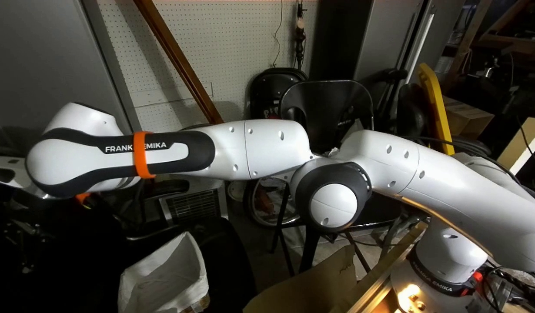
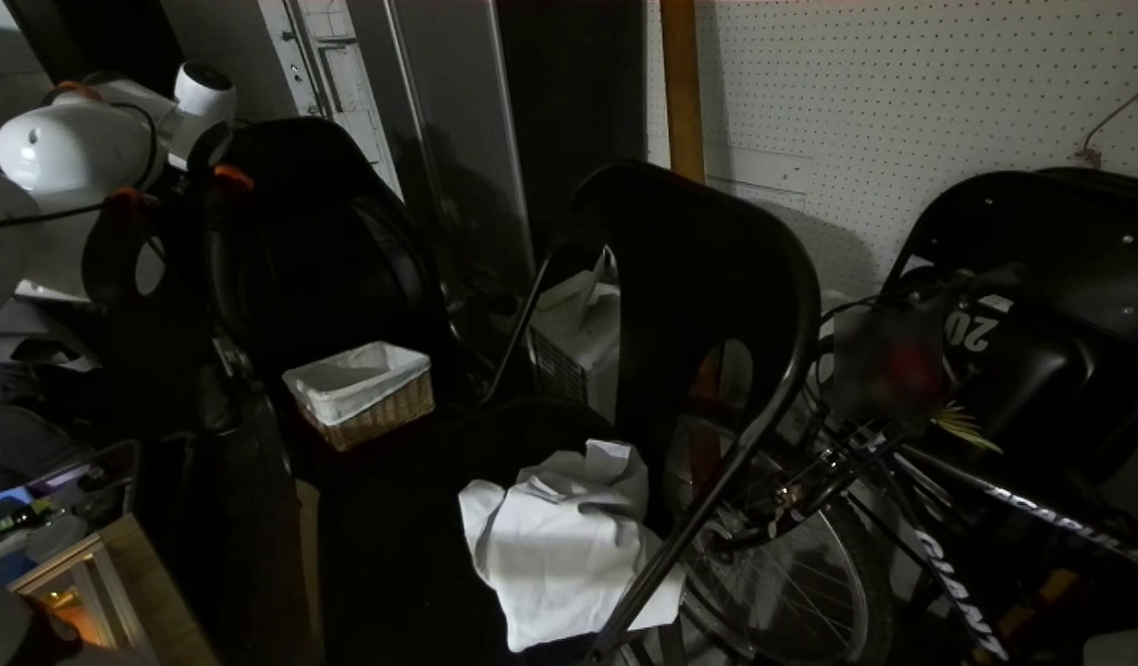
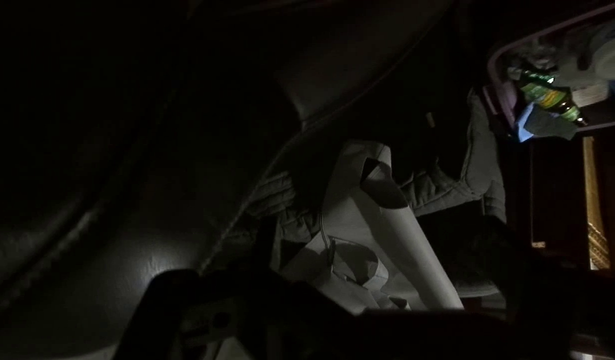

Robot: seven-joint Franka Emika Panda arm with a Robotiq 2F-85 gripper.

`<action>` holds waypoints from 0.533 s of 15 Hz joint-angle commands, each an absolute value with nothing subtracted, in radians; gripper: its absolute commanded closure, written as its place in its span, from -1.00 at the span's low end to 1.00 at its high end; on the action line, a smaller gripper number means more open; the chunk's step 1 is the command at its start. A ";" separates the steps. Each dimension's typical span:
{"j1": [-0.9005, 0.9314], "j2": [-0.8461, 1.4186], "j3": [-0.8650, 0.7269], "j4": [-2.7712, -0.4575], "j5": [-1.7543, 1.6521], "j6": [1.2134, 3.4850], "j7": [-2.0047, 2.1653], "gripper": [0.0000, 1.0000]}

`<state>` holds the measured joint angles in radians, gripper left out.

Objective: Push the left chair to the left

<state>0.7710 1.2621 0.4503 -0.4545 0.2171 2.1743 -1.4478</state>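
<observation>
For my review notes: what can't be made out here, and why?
Left chair: base lost in darkness in both exterior views.
Fingers: in the wrist view, shadow hides their opening and any contact with the chair.
White-lined basket: lower part cut off by the bottom edge of an exterior view.
Bicycle: in an exterior view, a blurred patch covers part of its handlebar area; the picture edge cuts its rear.

In the wrist view, glossy leather-like padding with coarse, raised seams is seen on the left chair point(image 3: 172, 200), above and left of the pincer point(image 3: 297, 295). Above the pincer, a matt, creased white sheet point(image 3: 410, 240) is shown – cloth or paper cannot be told. Farther to its right, glass-like shine is shown by a bottle point(image 3: 545, 95).
</observation>
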 commanded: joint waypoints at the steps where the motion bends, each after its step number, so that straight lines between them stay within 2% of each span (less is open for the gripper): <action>1: 0.751 1.233 0.356 -0.477 0.182 2.054 -1.303 -1.00; 8: 0.707 1.274 0.251 -0.443 0.130 1.772 -1.120 -1.00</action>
